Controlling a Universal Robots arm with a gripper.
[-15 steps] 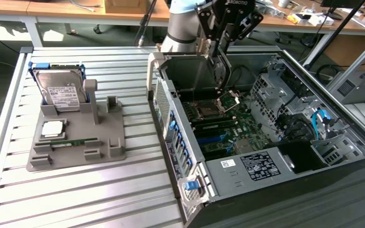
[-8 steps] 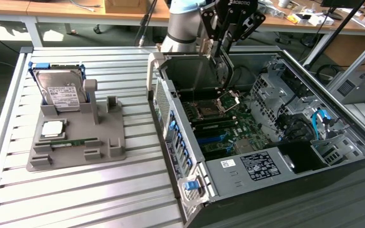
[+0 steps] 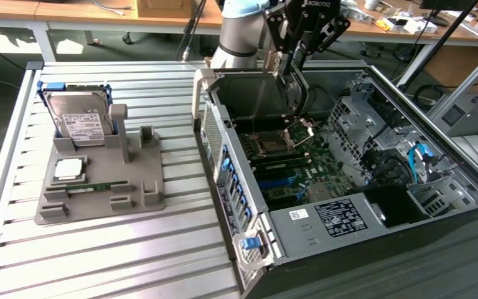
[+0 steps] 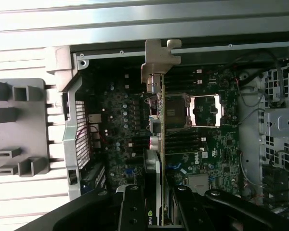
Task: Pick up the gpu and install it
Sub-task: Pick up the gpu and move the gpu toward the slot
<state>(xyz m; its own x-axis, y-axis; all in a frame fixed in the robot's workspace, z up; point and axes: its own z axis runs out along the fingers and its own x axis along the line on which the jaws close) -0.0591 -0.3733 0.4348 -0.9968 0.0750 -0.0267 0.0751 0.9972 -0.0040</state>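
Hazards, in order from the exterior view's left to its right:

1. Parts fixture (image 3: 98, 202). It carries the hard drive (image 3: 77, 118) and the RAM stick (image 3: 96, 185), well apart from the arm. No hazard is expected here.

2. Computer case (image 3: 222, 143). The rear wall stands just beside the card's path. In the wrist view, the silver bracket (image 4: 159, 60) of the gpu (image 4: 157, 125) sits close to the case rim. If the bracket end is offset, it can catch on that wall and lever the card out of line.

3. Gripper (image 3: 297, 56) and gpu (image 3: 293, 87). The jaws are clamped on the gpu, which hangs edge-down over the motherboard (image 3: 293, 177) inside the case. In the wrist view, the fingers (image 4: 131, 207) grip the card at one end. With a grip this far from the bracket, any contact at the free end can twist the card in the jaws.

4. CPU socket (image 3: 272, 144). The socket stands open, just beside the card's line. A sideways error can drive the card edge into the socket or its raised lever. Whether the card is aligned with its slot cannot be told; pressing down off the slot can stress the board.

5. Blue cables (image 3: 422, 156). They are well apart from the card. Low risk.
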